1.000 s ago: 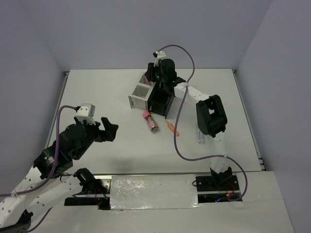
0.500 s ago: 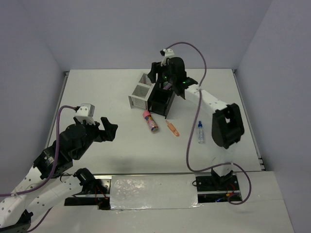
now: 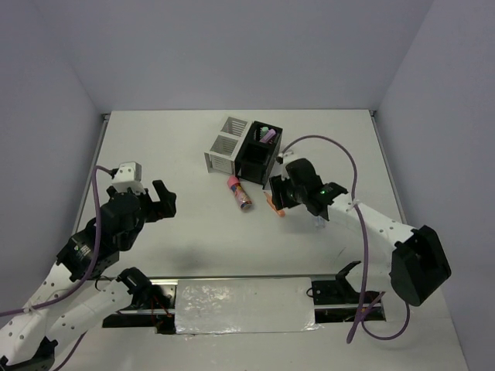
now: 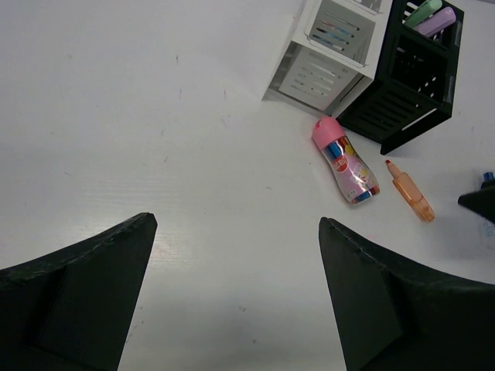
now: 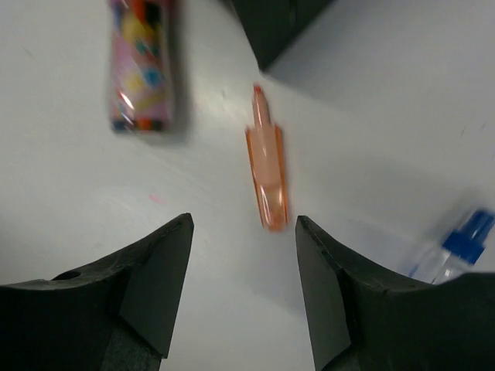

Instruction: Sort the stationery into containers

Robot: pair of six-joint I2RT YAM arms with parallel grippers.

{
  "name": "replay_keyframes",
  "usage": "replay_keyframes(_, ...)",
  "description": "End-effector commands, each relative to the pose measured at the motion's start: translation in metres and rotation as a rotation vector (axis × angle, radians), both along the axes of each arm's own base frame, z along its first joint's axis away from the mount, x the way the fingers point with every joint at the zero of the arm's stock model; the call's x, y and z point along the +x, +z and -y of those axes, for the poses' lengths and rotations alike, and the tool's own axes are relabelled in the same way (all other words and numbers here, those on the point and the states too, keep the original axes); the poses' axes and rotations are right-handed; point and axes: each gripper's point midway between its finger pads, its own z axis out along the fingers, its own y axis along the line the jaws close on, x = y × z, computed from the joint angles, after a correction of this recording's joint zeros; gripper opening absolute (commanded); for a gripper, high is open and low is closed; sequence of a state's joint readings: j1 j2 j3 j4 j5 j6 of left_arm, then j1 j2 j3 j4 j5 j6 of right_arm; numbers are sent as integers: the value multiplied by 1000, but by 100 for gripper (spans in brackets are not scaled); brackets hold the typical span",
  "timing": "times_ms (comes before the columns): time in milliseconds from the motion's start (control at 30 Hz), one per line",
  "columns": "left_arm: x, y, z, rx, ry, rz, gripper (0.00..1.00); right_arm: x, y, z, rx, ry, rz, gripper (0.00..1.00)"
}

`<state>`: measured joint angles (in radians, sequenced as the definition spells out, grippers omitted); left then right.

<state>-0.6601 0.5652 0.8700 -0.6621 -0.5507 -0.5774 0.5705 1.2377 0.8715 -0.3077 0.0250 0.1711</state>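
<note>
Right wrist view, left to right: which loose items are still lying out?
pink tube → orange highlighter → blue-capped bottle, partly cut off at the right edge.

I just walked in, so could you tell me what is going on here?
Two arms are sorting stationery into boxes. The right gripper, open, hovers over the orange pen lying on the table between the pink tube and the bottle. The left gripper, open and empty, waits off to the left. The black box already holds a green pen and a purple pen.
</note>
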Motion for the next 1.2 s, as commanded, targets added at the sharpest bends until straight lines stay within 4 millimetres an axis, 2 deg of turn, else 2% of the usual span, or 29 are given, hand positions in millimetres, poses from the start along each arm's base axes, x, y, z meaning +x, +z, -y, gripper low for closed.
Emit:
replay_keyframes(0,4,12,-2,-14,19,25,99,-9,-21,12,-93,-3,0,63)
replay_keyframes(33,5,12,-2,-12,21,24,99,-5,-19,7,-71,11,29,62)
replay_keyframes(67,4,11,-2,-10,19,21,99,-9,-29,8,-73,20,22,61)
replay_keyframes(133,5,11,-2,-9,18,23,99,-3,-33,4,-68,26,45,59)
replay_keyframes(233,5,9,0,-7,9,18,99,-3,-46,8,-138,20,13,58)
replay_keyframes(433,5,9,1,-4,5,17,99,1,-58,4,-169,18,-45,58)
replay_keyframes(600,5,10,0,-6,6,22,99,7,-63,-10,-87,-22,-75,59)
replay_keyframes(967,5,12,9,-7,-51,32,99,11,-99,-9,-127,-56,-137,60)
replay_keyframes(1167,4,13,12,-13,-68,41,99,7,-107,-8,-148,-82,-129,56)
